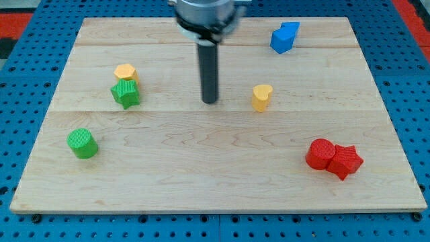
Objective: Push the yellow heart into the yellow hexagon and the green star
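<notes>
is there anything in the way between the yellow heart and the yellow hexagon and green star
Only my tip. It sits just left of the heart, on the line toward the hexagon and star. No other block lies between them.

Pretty plain setup here: a light wooden table (222, 195) made of a few long planks, with the seams running 9 to 3 o'clock and some faint grain. Under it is a blue pegboard-type surface (27, 40) full of small holes, showing on all sides. There's a bit of red (411, 10) way up at 1 o'clock. Lighting is soft and even, shadows are short.
</notes>
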